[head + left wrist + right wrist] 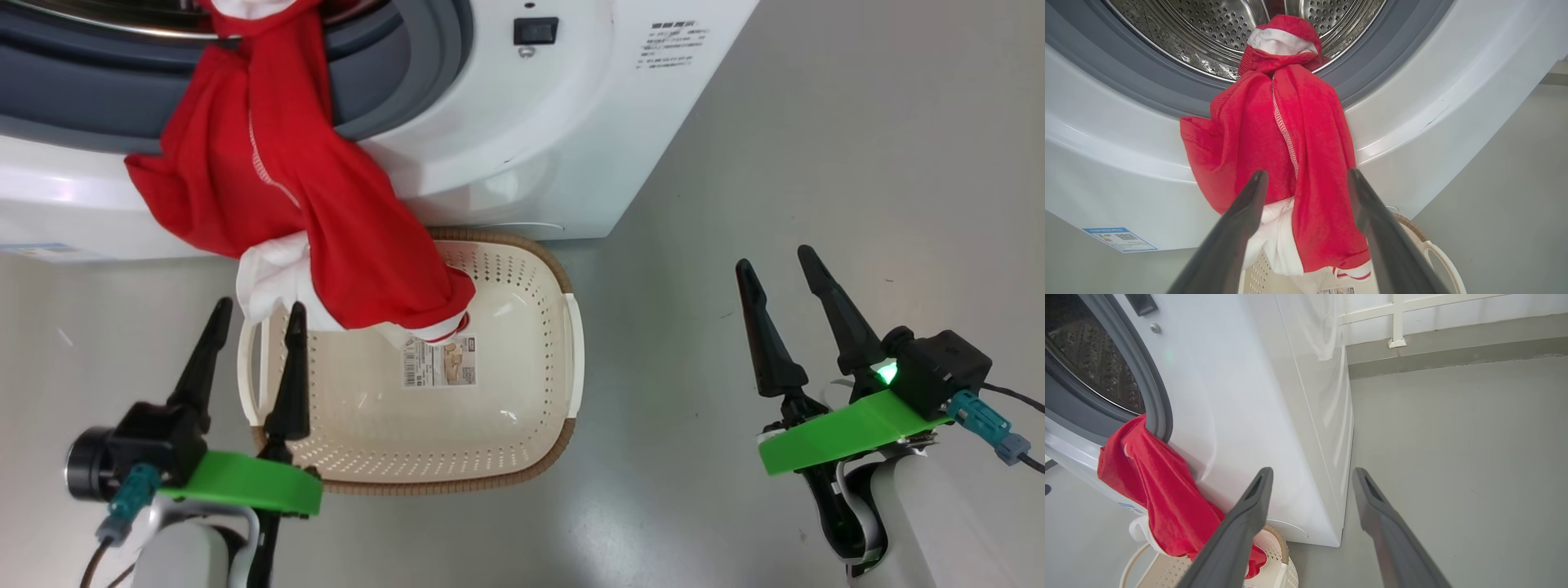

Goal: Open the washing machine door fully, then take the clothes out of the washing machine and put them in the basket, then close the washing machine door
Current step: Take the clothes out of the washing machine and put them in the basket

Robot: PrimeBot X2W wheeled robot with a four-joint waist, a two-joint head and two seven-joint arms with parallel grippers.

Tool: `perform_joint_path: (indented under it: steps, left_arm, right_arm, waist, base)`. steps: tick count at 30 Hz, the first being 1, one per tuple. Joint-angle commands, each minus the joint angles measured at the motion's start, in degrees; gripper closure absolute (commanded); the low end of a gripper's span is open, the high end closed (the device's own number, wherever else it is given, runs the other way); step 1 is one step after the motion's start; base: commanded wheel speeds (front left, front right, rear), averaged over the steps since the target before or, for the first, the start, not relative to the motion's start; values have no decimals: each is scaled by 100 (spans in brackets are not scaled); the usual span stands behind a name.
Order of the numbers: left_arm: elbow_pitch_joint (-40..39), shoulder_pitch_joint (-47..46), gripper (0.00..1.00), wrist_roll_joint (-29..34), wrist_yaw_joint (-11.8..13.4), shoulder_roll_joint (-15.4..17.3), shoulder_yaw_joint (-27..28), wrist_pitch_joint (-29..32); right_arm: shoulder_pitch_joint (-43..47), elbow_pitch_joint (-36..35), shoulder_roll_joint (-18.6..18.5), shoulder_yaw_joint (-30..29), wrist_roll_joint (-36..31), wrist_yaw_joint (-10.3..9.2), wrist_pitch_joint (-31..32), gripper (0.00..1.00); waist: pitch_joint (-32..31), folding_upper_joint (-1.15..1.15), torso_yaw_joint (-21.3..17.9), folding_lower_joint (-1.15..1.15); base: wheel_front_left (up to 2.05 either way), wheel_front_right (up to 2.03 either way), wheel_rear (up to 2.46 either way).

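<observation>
Left gripper [261, 305] stood spread and empty at a handle of the basket [457, 483], right gripper [773, 256] likewise spread and empty but over the floor right of the basket, well apart; the clothes [277, 188] hung from the washing machine [522, 122] into the basket

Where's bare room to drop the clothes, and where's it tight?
Bare: near half of the basket, from sticker to near rim, and floor between basket and right gripper. Crowded: its far-left corner, under the hanging clothes, beside the left gripper.

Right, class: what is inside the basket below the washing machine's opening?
The lower end of the red clothes hangs into the basket; a sticker shows on its bottom. The corner under them is hidden.
</observation>
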Motion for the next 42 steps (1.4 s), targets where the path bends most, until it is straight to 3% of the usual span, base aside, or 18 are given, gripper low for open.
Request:
perform_joint_path:
  steps: [1,11,18,27,42]
  left_arm:
    - [-55,-119,0,-60,-31,84,123,-29]
    - [563,-1450,0,-552,-32,547,-187,163]
    - [1045,-2465,0,-744,-32,769,-522,890]
    - [1838,-3264,0,-897,-33,815,-850,1408]
    - [3456,-4262,0,-1045,-33,795,-1237,1419]
  right_arm:
    - [153,-139,12,103,-38,28,-37,0]
    - [72,-138,12,109,-21,28,-37,0]
    - [22,-148,12,135,14,28,-37,0]
    - [-30,-151,12,183,68,28,-37,0]
    - [-57,-167,12,223,92,28,-37,0]
  waist:
    - [11,0,9,0]
    - [98,0,22,0]
    - [204,0,8,0]
    - [274,0,-62,0]
    - [327,0,-152,0]
  base:
    - [0,0,0]
    - [0,0,0]
    - [0,0,0]
    - [0,0,0]
    - [0,0,0]
